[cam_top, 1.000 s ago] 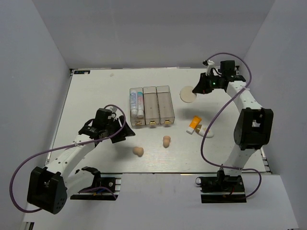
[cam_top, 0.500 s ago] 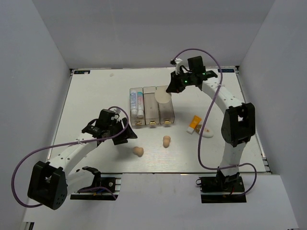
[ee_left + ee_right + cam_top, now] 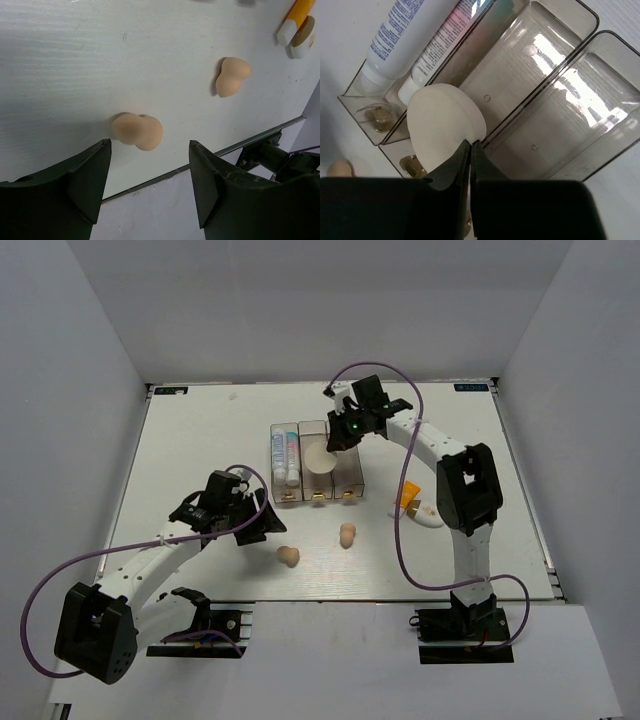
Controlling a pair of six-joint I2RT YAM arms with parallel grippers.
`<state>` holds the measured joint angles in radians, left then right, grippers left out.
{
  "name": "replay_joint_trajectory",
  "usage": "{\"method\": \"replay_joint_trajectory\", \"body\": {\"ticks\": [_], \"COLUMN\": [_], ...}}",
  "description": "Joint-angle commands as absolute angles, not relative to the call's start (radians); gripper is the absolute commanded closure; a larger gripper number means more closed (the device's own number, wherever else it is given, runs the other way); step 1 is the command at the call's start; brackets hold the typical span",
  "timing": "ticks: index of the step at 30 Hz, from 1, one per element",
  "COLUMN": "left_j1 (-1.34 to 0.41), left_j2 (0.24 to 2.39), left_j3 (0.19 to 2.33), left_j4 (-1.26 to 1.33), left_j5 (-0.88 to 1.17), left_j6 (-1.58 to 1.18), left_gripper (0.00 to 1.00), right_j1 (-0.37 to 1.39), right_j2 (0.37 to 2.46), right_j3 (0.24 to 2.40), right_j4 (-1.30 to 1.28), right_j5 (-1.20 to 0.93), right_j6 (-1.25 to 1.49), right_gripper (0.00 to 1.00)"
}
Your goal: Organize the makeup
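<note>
So the right gripper [image 3: 470, 150] is clenched on the very edge of the round cream puff [image 3: 442, 125], which hangs over the clear box [image 3: 560, 75] in the upper middle of the overhead view. From the wrist view it sits above the near end of the middle compartment. Pinching just the rim makes sense to me: the disc is held roughly flat now, but tipped edge-down it could slip into that narrow slot instead of lying flat across the walls.

The left slot already has two white tubes [image 3: 285, 455] lying lengthwise, and the right slot looks empty.

The left gripper [image 3: 150, 155] is released, with its jaws spread wide. It hovers low in the lower-left centre of the overhead view, and the nearer sponge [image 3: 137, 131] lies on the tabletop [image 3: 200, 440] just past its fingertips. My guess is it's lined up to straddle that one. The second sponge [image 3: 231, 76] lies a bit further right.

Over on the right, the orange-white tube [image 3: 406, 496] and the white oval pad [image 3: 432, 519] lie close together on the tabletop, not yet sorted.
</note>
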<state>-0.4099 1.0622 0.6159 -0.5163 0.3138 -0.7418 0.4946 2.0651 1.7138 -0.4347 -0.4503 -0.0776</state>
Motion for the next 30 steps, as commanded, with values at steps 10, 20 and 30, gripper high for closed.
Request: {"method": "replay_joint_trajectory", "body": {"ticks": [10, 20, 30], "left_j1": [-0.434, -0.489, -0.569], "left_j2": [1.055, 1.213, 1.414], "left_j3": [0.624, 0.678, 0.776], "left_j4": [-0.529, -0.508, -0.546], "left_j5": [0.302, 0.310, 0.244], "left_j6": [-0.752, -0.756, -0.805], "left_gripper": [0.26, 0.30, 0.33], "right_j1": [0.525, 0.486, 0.367], "right_j2": [2.103, 1.936, 1.700], "right_j3": [1.784, 1.735, 1.381], "right_j4": [-0.405, -0.422, -0.361], "right_j5": [-0.385, -0.428, -0.439], "right_j6": [-0.069, -0.117, -0.138], "right_gripper": [0.42, 0.49, 0.46]}}
